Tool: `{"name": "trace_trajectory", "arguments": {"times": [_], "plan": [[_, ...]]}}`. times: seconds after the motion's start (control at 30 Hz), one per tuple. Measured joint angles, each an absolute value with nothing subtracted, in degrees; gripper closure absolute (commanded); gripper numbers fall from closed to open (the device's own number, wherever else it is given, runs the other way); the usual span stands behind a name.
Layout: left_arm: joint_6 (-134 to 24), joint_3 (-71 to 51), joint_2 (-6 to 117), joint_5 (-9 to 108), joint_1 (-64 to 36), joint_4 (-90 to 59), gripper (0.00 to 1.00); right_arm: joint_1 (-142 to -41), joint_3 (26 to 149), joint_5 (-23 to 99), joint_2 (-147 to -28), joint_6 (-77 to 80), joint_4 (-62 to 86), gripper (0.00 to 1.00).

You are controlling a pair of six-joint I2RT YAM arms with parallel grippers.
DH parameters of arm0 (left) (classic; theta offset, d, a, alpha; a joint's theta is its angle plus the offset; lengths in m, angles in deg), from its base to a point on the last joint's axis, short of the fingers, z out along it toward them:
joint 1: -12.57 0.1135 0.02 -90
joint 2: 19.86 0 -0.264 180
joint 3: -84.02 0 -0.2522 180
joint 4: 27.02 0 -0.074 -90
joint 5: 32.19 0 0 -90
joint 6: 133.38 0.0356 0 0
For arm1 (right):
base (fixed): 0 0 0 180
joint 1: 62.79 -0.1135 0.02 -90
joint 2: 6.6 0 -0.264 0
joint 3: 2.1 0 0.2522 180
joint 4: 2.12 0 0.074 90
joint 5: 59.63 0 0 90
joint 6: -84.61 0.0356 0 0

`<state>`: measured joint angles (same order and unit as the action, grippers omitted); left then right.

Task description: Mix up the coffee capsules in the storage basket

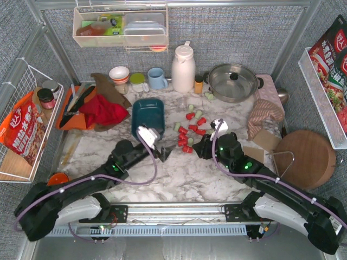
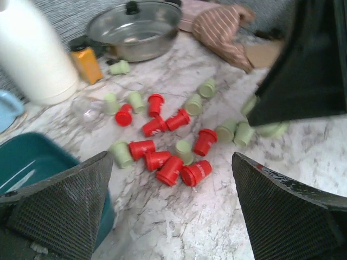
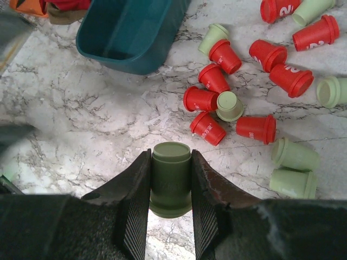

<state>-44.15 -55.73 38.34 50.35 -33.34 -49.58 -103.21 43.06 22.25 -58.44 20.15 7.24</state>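
Capsules (image 3: 213, 77): tapered cups, nine red (mint uncounted, blurred), 3 o'clock of teal basket (image 1: 148, 114). Right pincer (image 3: 171, 179) pinches one green capsule (image 3: 171, 162); left pincer (image 2: 171, 160) spread.

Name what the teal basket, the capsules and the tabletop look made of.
Storage basket: likely moulded plastic, smooth with soft glare. Coffee capsules: probably plastic, matte, uniform red or mint colour, moulded rims. Tabletop: marble-look veining, slight sheen; stone or laminate, cannot tell.
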Motion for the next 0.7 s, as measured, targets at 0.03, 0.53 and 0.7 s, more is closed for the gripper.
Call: {"name": "trace_trajectory", "arguments": {"times": [0.03, 0.53, 0.7], "plan": [[-42.1, -57.1, 40.5, 50.3, -35.0, -53.5, 0.01, -103.2, 43.0, 22.3, -57.8, 20.2, 7.5, 0.9], [-20.0, -59.5, 68.5, 32.1, -41.4, -95.1, 0.05, -103.2, 41.9, 26.4, -48.5, 20.4, 12.7, 0.9], [-18.1, -59.2, 71.0, 27.6, -42.3, -97.2, 0.1, -103.2, 41.3, 29.0, -47.9, 20.9, 12.4, 0.9]]}}
